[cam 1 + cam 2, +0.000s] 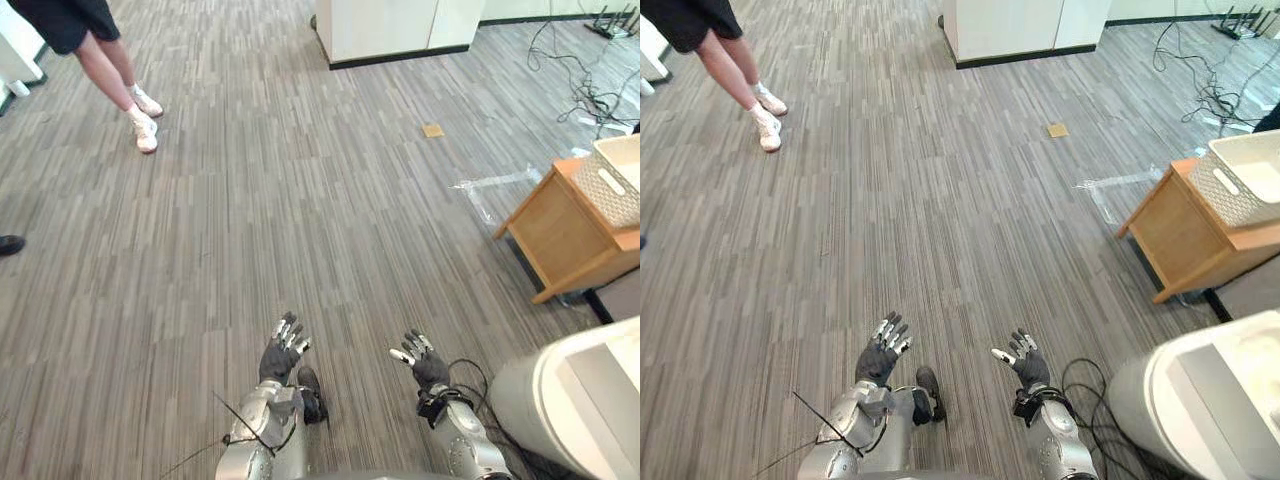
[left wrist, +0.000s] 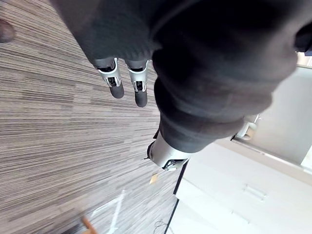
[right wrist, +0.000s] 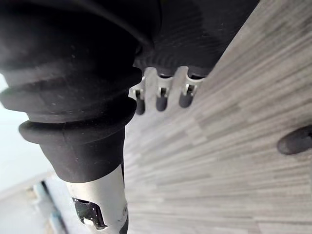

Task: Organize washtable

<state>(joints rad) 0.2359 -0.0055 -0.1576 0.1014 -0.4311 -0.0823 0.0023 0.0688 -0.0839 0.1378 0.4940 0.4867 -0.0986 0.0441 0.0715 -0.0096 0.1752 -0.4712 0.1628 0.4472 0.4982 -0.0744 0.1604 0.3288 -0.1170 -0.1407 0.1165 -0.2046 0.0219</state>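
While the left hand [image 1: 282, 350] and right hand [image 1: 425, 362] hang over the grey floor [image 1: 300, 180] with fingers spread wide and nothing in them, a wooden table [image 1: 560, 225] stands well off to the right. A woven basket [image 1: 615, 185] sits on top of it. I cannot tell what is inside.

Matt wooden table [image 1: 560, 232]; seemingly carpeted floor [image 1: 300, 200].

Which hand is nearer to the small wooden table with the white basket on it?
Right. The right hand is open over the floor, left of the wooden table and closer to the robot; the left hand, also open, is farther left.
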